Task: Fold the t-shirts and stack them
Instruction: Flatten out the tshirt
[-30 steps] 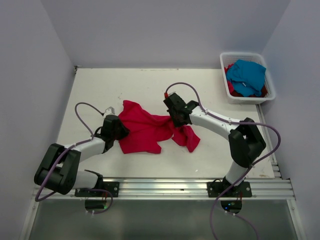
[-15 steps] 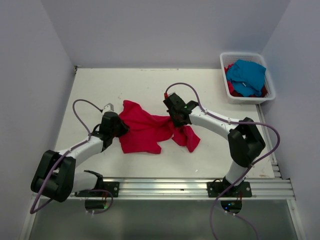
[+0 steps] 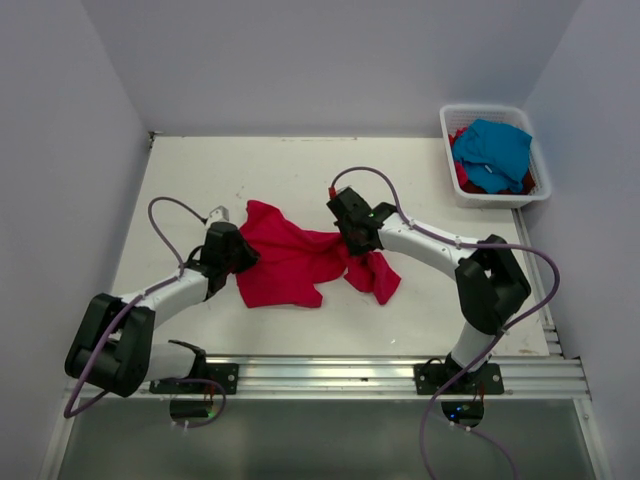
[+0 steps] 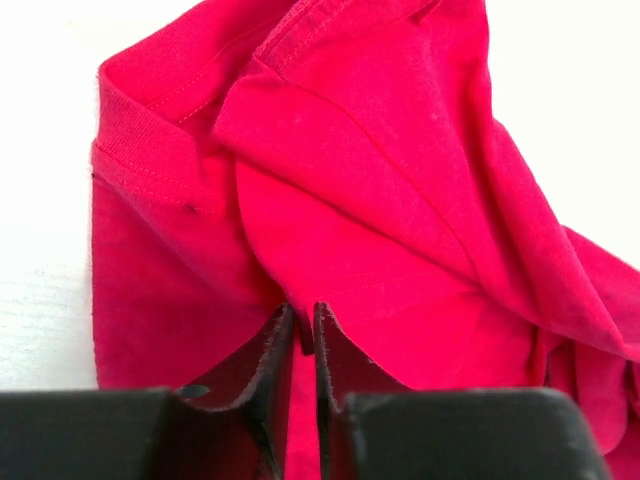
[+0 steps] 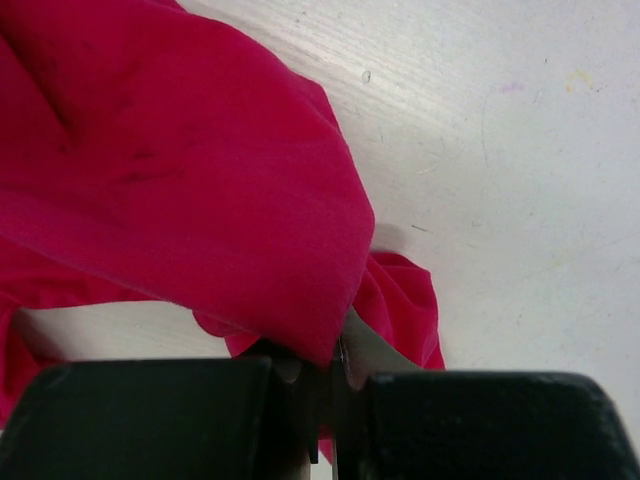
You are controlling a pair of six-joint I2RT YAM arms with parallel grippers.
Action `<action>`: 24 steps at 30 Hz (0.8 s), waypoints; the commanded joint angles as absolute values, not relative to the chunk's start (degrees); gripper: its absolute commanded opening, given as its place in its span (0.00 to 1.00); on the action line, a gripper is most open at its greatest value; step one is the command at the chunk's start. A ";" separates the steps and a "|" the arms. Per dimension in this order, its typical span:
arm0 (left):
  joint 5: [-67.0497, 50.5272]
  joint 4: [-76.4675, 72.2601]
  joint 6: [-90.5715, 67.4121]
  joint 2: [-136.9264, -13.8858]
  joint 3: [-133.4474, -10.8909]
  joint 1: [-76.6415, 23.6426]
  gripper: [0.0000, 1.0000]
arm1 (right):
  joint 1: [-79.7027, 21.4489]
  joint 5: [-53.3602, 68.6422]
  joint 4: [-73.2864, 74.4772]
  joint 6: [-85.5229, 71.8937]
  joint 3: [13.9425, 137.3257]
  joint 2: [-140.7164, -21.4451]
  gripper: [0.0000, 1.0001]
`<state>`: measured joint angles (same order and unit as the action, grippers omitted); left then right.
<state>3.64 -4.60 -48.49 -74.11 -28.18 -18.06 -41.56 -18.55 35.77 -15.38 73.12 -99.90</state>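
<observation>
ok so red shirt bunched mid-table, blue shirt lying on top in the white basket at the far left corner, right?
Not quite. The white basket sits at the far right corner of the table, not the far left, as the top external view shows. The rest holds: the red shirt lies bunched mid-table, and the blue shirt lies on top in the basket.
</observation>
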 commanded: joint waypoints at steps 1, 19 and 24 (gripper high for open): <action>4.31 -6.42 -47.64 -74.35 -28.83 -17.75 0.09 | -41.22 -19.25 35.07 -15.73 72.51 -99.49 0.00; 7.73 -0.63 -40.70 -62.23 -38.39 -17.75 0.00 | -40.96 -44.63 44.11 -27.94 77.51 -103.09 0.86; 8.88 4.92 -37.97 -58.71 -45.08 -17.75 0.00 | -40.61 -48.52 45.35 -33.65 76.30 -100.64 0.99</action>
